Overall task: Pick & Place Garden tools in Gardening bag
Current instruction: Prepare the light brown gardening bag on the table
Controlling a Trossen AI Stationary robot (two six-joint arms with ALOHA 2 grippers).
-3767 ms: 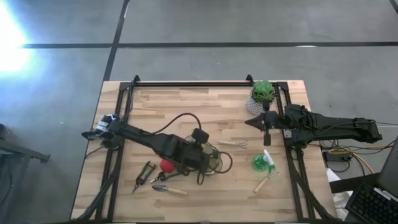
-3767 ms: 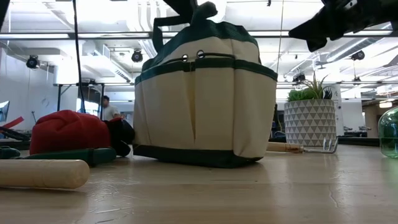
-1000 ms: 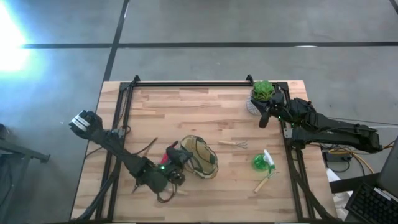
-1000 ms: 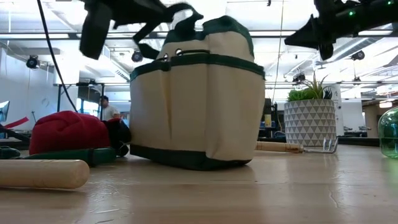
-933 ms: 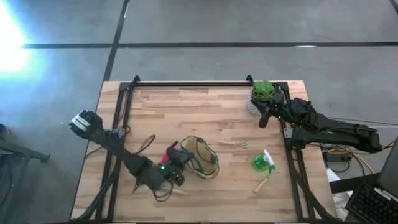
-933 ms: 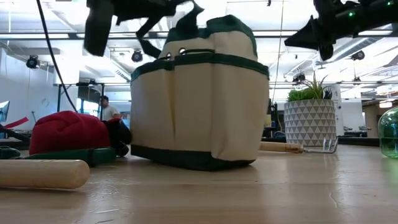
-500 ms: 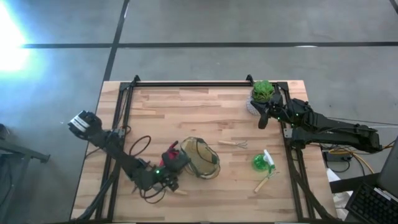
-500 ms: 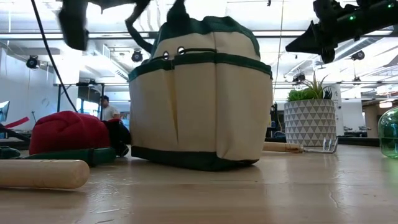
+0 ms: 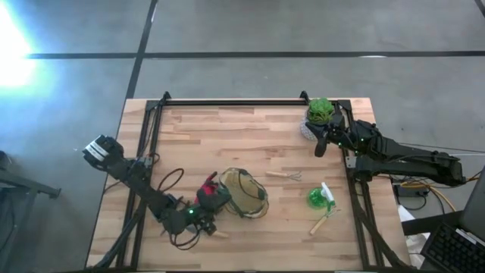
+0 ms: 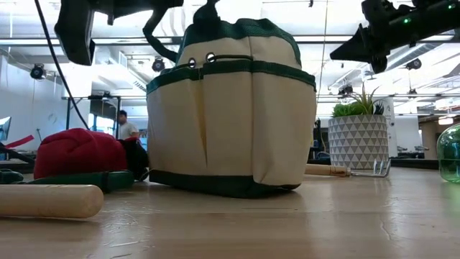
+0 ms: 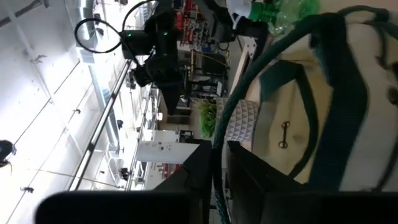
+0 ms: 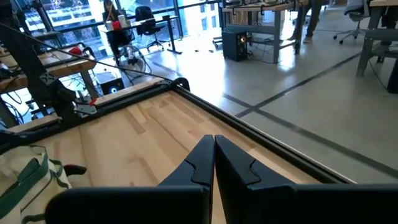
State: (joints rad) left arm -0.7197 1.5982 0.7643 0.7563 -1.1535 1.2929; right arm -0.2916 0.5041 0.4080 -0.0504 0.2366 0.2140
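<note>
the gardening bag (image 9: 244,192) is the landmark: a round beige tote with dark green trim, standing upright near the middle of the wooden table (image 9: 227,129), mouth open to the high camera. the left gripper (image 11: 217,163) sits at the bag's rim on the left-arm side, and in the left wrist view a dark green handle strap (image 11: 249,81) runs through the thin gap between its two fingers. the fingers are nearly together but not pressed flat, so i judge it a loose pinch on that strap, perhaps easing off.

the main risk is the bag itself. it is light fabric, and if the left arm moves away while the strap is caught, the tote could be dragged or tipped, spilling whatever is inside; i cannot see its contents.

next, the tools crowded against the bag on the left-arm side: a red-and-black piece (image 10: 79,155) touches its base, with a wooden handle (image 10: 47,201) nearer the low camera. a sliding bag could shove them toward the table edge.

on the bag's far side lie a small fork (image 9: 284,175) just beside it, then the round green spray bottle (image 9: 317,198) and a wooden-handled trowel (image 9: 322,223), well apart. the bottle is round and may roll if nudged.

the right gripper (image 12: 214,155), fingers pressed together and holding nothing, waits by the potted plant (image 9: 319,114), beyond the bag.
</note>
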